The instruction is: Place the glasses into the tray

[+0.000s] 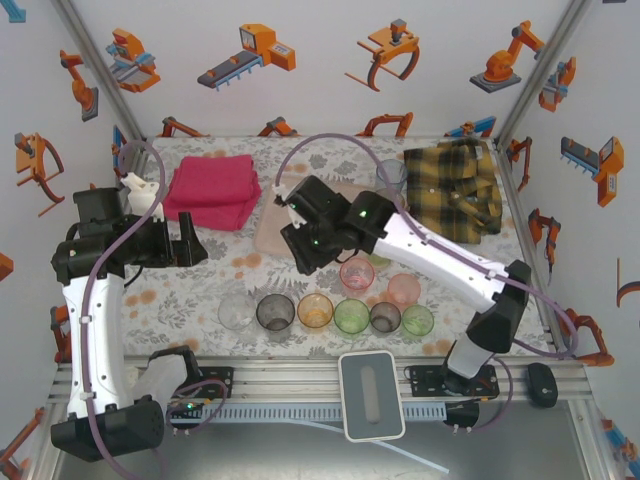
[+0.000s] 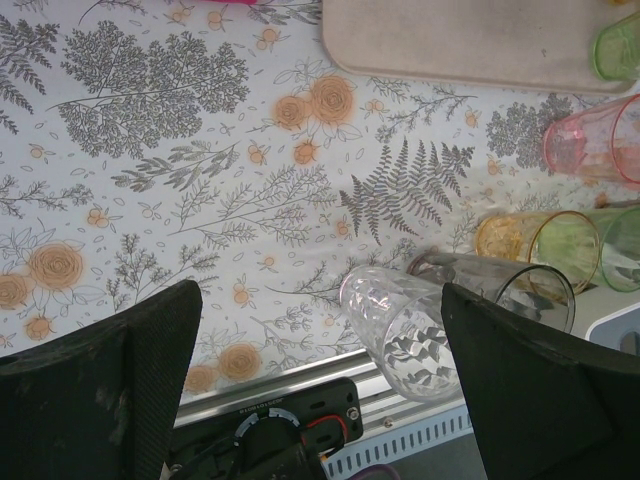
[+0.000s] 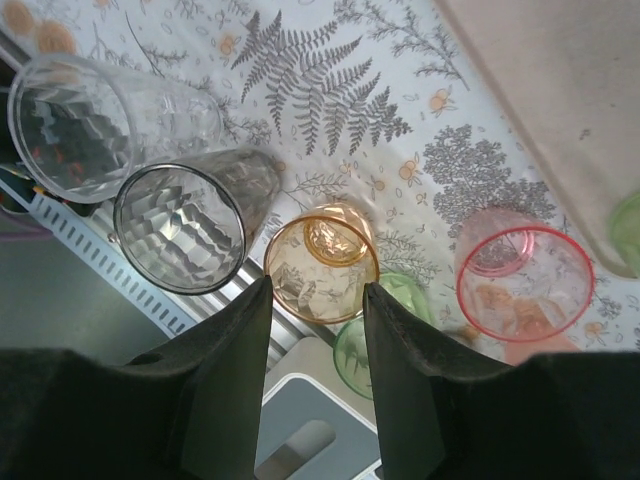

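White enclosure walls printed with orange robot motifs surround a worktop (image 1: pixel 200 290) draped in a floral cloth. At left, the left end effector (image 1: pixel 190 243) hangs over bare cloth, jaws spread wide and holding nothing. Behind it lies a folded magenta towel (image 1: pixel 212 190). Right of the towel, the pale pink tray (image 1: pixel 268 235) lies flat at mid-worktop, partly hidden under the right arm.

The right end effector (image 1: pixel 302 258) is poised at the tray's near edge with jaws partly apart. In the wrist view its fingers (image 3: pixel 240 340) flank the rim of the orange tumbler (image 1: pixel 315 310); whether they touch it cannot be told.

Most of the glasses stand upright on the cloth, nearer than the tray. The front row reads, left to right: clear tumbler (image 1: pixel 236 310), smoky grey tumbler (image 1: pixel 275 312), the orange tumbler, green tumbler (image 1: pixel 351 316), dark tumbler (image 1: pixel 385 317), second green tumbler (image 1: pixel 416 320). Just behind this row stand a pink tumbler (image 1: pixel 357 273) and a peach tumbler (image 1: pixel 403 290).

At far right, a greyish tumbler (image 1: pixel 392 175) stands just beside the yellow-black plaid shirt (image 1: pixel 455 185).
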Controlling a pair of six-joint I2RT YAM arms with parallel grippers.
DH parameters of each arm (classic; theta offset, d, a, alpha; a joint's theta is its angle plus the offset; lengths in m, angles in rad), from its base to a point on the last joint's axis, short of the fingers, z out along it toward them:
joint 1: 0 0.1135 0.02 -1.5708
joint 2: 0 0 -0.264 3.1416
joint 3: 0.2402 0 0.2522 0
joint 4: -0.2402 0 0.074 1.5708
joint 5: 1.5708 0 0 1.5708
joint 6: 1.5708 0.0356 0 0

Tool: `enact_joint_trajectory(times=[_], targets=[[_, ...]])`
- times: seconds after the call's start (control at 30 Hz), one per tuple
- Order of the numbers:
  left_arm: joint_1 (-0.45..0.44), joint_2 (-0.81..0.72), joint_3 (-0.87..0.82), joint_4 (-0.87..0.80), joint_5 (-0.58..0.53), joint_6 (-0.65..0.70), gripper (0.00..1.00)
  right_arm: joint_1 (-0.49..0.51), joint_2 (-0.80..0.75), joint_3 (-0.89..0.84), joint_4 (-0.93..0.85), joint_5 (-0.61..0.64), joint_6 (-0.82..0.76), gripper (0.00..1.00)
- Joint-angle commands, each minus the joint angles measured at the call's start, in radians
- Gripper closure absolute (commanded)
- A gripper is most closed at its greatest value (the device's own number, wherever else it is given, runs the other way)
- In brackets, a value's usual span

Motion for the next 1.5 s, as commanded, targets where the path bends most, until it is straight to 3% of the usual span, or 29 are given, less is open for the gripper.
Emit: enact_joint_trajectory(times=[0.0,0.43,0.8,1.13,1.47], targets=[[0.003,0.001,0.001,-0.011,0.015,-0.004,0.03,0.001,-0.004,-0.024,0.086,-0.017,0.038,0.58],[0.011,-0.003,-0.016,-0.016,0.072,0.007,0.03,0.040,0.114,-0.005,0.111,-0.091,0.032,0.58],[0.010,0.001,-0.016,-0.015,0.056,0.007,0.03,0.082,0.178,-0.001,0.127,-0.123,0.037,0.58],[0.011,0.000,-0.019,-0.017,0.058,0.008,0.03,0.106,0.209,-0.026,0.124,-0.057,0.048,0.59],[0.011,0.004,-0.018,-0.016,0.060,0.006,0.03,0.112,0.232,-0.034,0.114,-0.002,0.034,0.67]])
